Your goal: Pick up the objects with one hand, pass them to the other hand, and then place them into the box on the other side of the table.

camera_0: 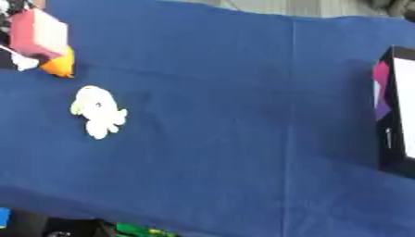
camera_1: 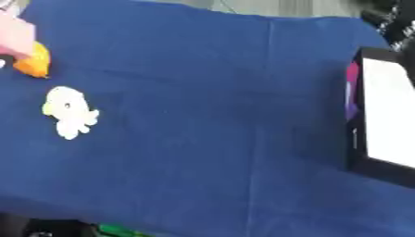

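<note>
A pale cream, soft-looking toy [camera_0: 97, 110] with stubby lobes and a dark dot lies flat on the blue cloth [camera_0: 235, 139], well apart from the black box [camera_1: 381, 120], with my left hand showing at the top left.

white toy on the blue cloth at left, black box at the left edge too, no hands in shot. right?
Two things are wrong: the black box sits at the right edge, as the right eye view shows, and my left hand is in view at the top left. The white toy does lie at left on the blue cloth.
</note>
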Controlling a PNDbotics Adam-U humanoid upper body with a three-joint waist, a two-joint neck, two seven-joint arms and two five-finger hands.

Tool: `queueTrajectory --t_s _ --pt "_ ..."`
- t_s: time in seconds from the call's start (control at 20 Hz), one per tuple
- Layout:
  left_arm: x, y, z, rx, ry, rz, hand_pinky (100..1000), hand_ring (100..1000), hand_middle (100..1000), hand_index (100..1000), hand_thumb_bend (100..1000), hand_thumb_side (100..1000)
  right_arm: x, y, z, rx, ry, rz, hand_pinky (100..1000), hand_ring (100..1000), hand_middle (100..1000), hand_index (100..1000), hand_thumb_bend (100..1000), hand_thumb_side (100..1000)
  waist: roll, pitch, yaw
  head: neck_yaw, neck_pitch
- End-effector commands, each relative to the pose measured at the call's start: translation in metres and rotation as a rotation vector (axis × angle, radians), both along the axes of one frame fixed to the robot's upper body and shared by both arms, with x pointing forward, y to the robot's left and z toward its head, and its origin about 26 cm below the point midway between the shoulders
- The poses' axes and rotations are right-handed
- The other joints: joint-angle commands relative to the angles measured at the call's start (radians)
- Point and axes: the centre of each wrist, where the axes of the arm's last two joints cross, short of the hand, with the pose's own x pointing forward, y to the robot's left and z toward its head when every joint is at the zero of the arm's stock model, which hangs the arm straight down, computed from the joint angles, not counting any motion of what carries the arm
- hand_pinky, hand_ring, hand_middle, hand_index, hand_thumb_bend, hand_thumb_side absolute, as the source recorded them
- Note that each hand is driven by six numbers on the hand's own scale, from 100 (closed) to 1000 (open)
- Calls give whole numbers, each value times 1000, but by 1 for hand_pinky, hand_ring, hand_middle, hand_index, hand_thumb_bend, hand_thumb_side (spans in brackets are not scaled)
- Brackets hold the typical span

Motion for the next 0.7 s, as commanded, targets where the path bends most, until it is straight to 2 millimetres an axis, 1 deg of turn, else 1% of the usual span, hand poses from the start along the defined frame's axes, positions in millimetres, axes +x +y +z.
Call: queueTrajectory --t_s 0.05,0.2,0.3,0.45,0.55,0.6,0.7 --pt "-2 -27 -1 -64 -56 -52 742 566 486 566 100 100 -9 18 30 -138 -115 28 1000 1000 1000 1000 100 250 4 -33 -1 -19 -4" --pt "0 -50 -23 -150 -40 -81 750 563 483 569 100 105 -2 37 43 -257 -184 44 1000 1000 1000 1000 100 187 3 -36 -3 -28 0" --pt "-1 -67 -35 -212 -47 -108 752 562 482 570 100 123 5 50 47 -345 -213 70 1000 1000 1000 1000 100 180 3 -38 -6 -33 2" --pt "-7 -92 -42 -273 -95 -151 751 561 482 572 100 129 15 67 50 -456 -250 98 1000 1000 1000 1000 100 145 2 -39 -9 -38 7" --pt "-11 -108 -45 -306 -125 -186 754 561 481 574 100 147 20 78 50 -524 -278 111 1000 1000 1000 1000 100 101 2 -39 -12 -38 9" --pt "-13 -114 -48 -323 -129 -205 758 559 480 575 100 175 22 84 50 -561 -296 116 1000 1000 1000 1000 100 100 1 -39 -14 -38 10" --pt "-15 -126 -54 -359 -116 -237 762 558 479 576 100 204 28 93 48 -638 -331 116 1000 1000 1000 1000 100 100 1 -41 -17 -38 13"
